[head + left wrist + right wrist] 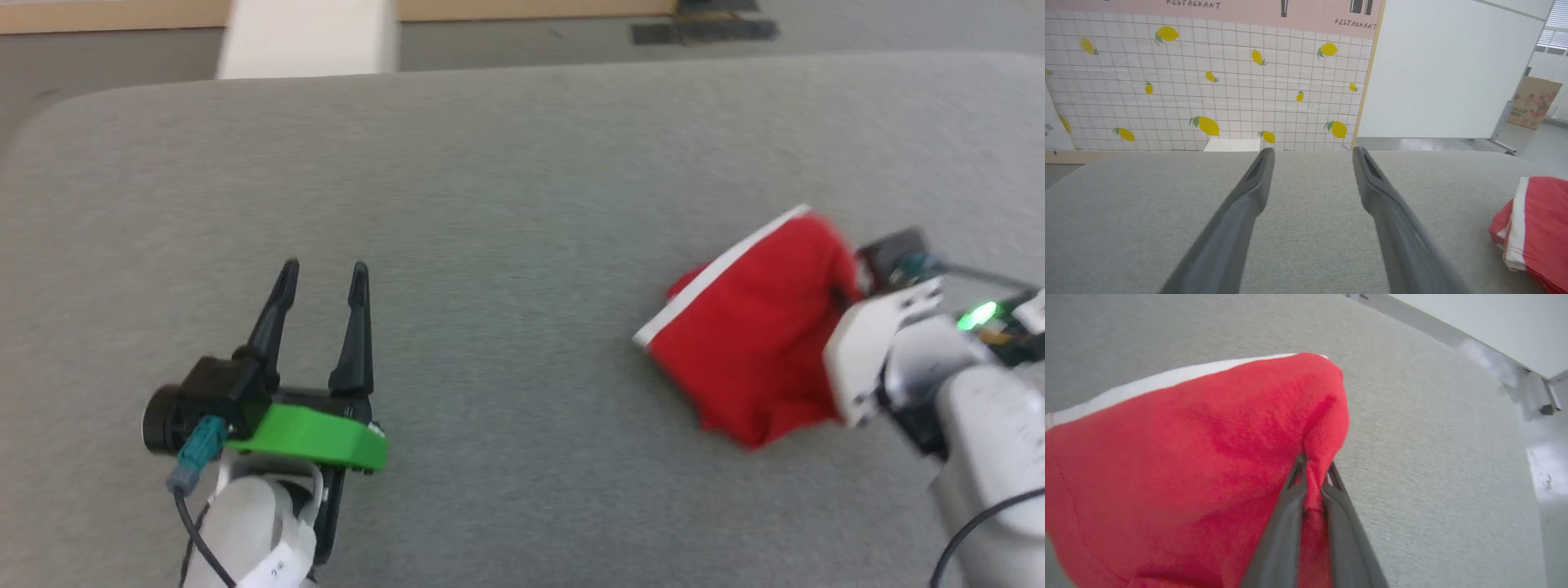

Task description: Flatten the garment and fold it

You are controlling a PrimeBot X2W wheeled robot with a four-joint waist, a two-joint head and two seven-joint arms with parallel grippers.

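Your right gripper pinches the shorts, bunched at its ten o'clock. Head view adds your left gripper, spread, empty, shorts at three o'clock.

Open room runs across the middle and far side of the grey table. At the right, the bunched shorts, pinched by the right gripper, block the way. The left gripper, fingers spread, occupies the near left.

"RESTAURANT" twice, on pink wall banner
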